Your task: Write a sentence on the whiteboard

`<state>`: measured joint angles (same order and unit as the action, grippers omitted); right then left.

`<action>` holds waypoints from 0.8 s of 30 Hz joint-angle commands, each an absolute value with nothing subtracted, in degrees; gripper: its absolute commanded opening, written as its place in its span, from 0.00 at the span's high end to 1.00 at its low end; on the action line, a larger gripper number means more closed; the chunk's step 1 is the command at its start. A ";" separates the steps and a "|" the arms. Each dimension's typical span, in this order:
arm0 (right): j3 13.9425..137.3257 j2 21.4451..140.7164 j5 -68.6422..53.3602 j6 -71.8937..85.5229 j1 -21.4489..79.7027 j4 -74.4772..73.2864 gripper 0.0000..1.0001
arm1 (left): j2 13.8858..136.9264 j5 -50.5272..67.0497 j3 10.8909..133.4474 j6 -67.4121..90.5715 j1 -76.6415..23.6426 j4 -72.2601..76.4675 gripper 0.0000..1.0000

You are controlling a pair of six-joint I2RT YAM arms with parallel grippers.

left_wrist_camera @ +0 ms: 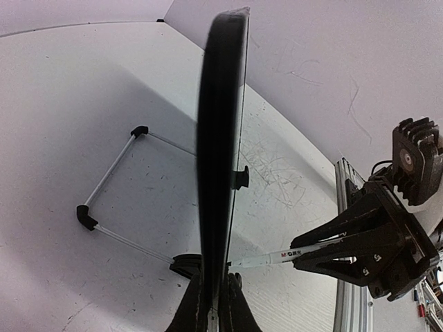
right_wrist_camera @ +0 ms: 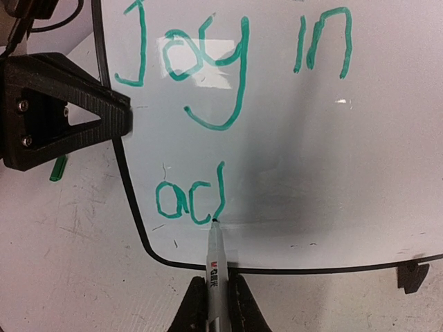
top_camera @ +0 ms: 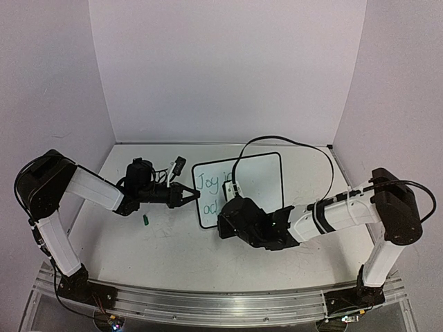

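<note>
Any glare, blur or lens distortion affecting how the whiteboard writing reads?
Right wrist: a pale patch, likely glare, on the whiteboard overlaps "Joy", but the sentence is sharp. Left wrist: board edge-on, its rim blurred, table edge bowed. Top external: even light, writing small.

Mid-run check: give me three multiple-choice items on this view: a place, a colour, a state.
1. Where is the tip of the white marker pen?
A) on the second line of the handwritten sentence
B) on the black border
C) above "Joy"

2. What colour is the writing on the small white whiteboard with the thin black border?
A) red
B) green
C) blue

3. The left gripper is:
A) open, touching nothing
B) shut on the whiteboard's edge
C) out of view

Answers: A, the tip touches just after "ac"; B, the letters are green; B, it clamps the board's left border.
</note>
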<state>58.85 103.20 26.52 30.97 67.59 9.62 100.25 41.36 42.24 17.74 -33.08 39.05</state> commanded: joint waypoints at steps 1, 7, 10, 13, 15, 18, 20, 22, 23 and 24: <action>58.49 104.18 27.59 31.35 67.68 9.39 1.00 | 99.18 41.92 43.25 16.24 -33.76 39.63 1.00; 59.19 103.16 29.51 30.34 67.65 9.32 1.00 | 99.34 41.97 43.29 16.31 -33.75 39.61 1.00; 60.12 102.80 30.20 29.37 67.59 9.27 1.00 | 99.34 42.01 43.27 16.34 -33.75 39.62 1.00; 60.99 102.89 30.62 28.62 67.56 9.23 1.00 | 99.20 41.93 43.28 16.27 -33.83 39.60 1.00; 61.48 102.99 30.70 28.24 67.47 9.24 1.00 | 99.15 41.92 43.25 16.26 -33.84 39.61 1.00; 61.90 103.07 30.67 27.92 67.33 9.31 1.00 | 99.06 41.95 43.19 16.26 -33.86 39.61 1.00; 62.08 103.05 30.68 27.73 67.22 9.32 1.00 | 99.06 41.92 43.21 16.26 -33.85 39.61 1.00; 62.16 102.90 30.73 27.54 67.12 9.38 1.00 | 99.05 41.92 43.25 16.23 -33.84 39.62 1.00; 62.21 102.85 30.87 27.49 67.05 9.40 1.00 | 99.07 41.92 43.30 16.26 -33.84 39.59 1.00; 62.24 102.81 31.02 27.45 66.98 9.40 1.00 | 99.14 41.92 43.31 16.26 -33.84 39.60 1.00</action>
